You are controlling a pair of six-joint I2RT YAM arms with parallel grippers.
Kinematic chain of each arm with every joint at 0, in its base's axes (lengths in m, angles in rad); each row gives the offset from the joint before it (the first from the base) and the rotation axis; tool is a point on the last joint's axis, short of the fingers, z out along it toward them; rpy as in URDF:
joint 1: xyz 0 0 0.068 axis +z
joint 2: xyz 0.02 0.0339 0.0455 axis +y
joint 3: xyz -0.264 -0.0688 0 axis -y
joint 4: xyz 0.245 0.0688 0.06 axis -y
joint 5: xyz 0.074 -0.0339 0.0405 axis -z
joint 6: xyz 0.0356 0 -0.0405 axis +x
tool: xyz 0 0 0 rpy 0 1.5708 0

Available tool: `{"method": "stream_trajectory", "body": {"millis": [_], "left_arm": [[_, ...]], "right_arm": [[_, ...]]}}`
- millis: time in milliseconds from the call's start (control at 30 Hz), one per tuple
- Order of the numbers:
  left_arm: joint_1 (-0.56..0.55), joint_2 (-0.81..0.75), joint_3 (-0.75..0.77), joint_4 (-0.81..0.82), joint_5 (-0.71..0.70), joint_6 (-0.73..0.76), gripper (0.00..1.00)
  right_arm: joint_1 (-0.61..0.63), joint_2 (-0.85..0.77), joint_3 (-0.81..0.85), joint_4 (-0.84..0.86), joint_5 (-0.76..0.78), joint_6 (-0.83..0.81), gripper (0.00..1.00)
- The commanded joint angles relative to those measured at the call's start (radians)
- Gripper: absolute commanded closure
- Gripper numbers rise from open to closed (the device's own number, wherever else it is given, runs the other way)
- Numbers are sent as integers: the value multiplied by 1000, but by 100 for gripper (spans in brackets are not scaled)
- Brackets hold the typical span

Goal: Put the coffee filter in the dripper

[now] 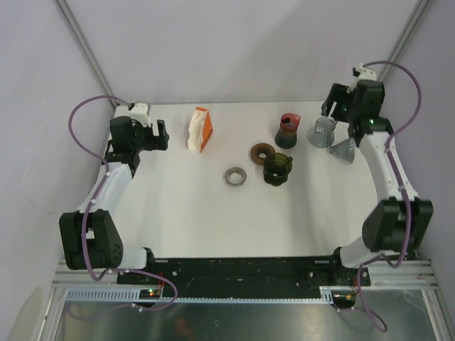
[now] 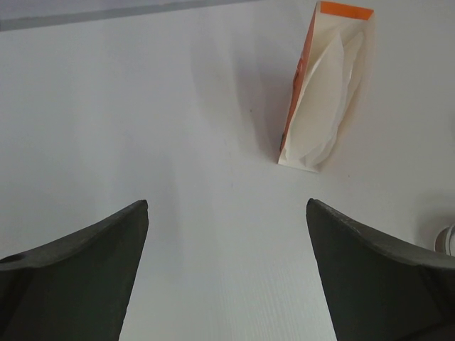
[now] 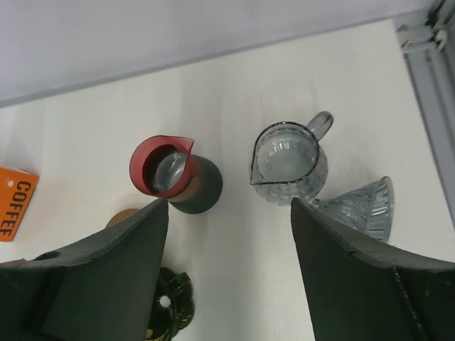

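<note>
Top view: one coffee filter packet sits far left; two drippers, green dripper and clear dripper, sit right. Left wrist: left gripper spread wide, empty, facing the packet. Right wrist: right gripper likewise, above one carafe and one pitcher.

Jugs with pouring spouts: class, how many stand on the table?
2. A dark, red-rimmed jug stands at the back, right of centre; a clear glass jug stands just right of it. None seems hidden.
</note>
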State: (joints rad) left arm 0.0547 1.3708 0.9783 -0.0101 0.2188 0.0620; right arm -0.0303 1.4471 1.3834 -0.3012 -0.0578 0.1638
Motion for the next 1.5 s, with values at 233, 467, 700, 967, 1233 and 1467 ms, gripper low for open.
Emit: {"method": "stream_trajectory", "body": {"millis": [233,467,700,967,1233,1467], "left_arm": [[-3,10,70,-125,15,-4,4],[-3,22,71,-135,-18,2,5],[-3,30,72,-139,-27,4,5],[-3,38,75,-140,-35,6,4],[-4,35,79,-141,-40,10,4],[-2,30,82,-145,-54,18,4]], "right_arm": [[139,572,711,-443,52,-87,30],[182,767,908,-544,114,-119,36],[202,836,917,-561,146,-134,49],[217,864,904,-567,183,-152,74],[233,871,912,-559,195,-159,98],[234,912,922,-575,188,-159,88]]}}
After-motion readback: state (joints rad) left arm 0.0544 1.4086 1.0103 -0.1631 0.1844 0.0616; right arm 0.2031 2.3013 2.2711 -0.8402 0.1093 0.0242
